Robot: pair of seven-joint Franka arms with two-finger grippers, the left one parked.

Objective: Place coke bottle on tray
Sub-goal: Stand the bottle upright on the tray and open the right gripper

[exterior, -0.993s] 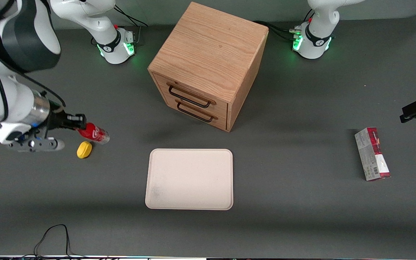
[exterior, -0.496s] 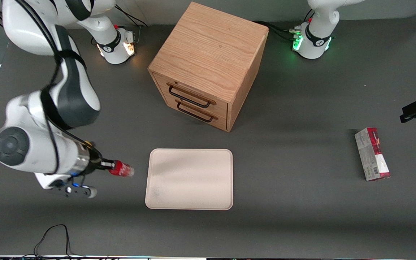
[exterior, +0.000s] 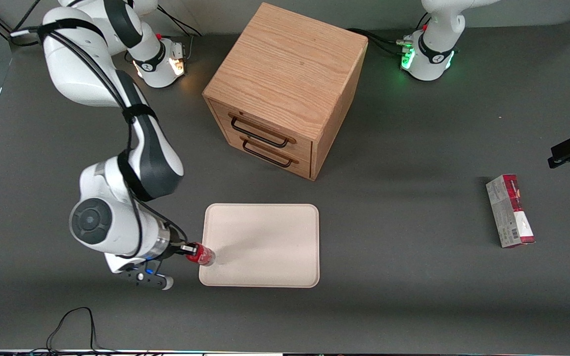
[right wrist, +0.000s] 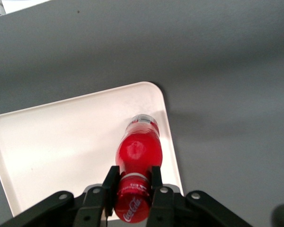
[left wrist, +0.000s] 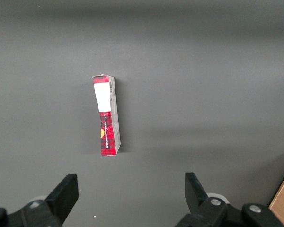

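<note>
**Bottle carried to the tray's edge, not yet set down**

Dark grey matting covers the table [exterior: 413,296], seen from above under even light. The working arm's gripper [exterior: 184,250] hangs well above the table at the tray's left edge, its two black fingers [right wrist: 110,182] pinching the coke bottle [exterior: 201,254] around its upper part. The bottle points away from the gripper, its clear base out ahead.

The wrist camera looks down the length of the bottle [right wrist: 136,163] and shows its base just over the rim of the tray [right wrist: 61,142], close to one rounded corner. In the front view the pale cream tray [exterior: 265,237] spreads out ahead of the gripper with nothing on it.

Judging from this, the pick-up and most of the carry are done. What seems left is a short reach further over the tray, a lowering, and the release.

White cursive script on the bottle's red body reads as the Coca-Cola mark. Well away from the gripper, toward the parked arm's end of the table, lies a red-and-grey carton box [exterior: 509,211]; its printing is too small to read. A wooden drawer cabinet [exterior: 285,89] stands past the tray, farther from the front camera.
</note>
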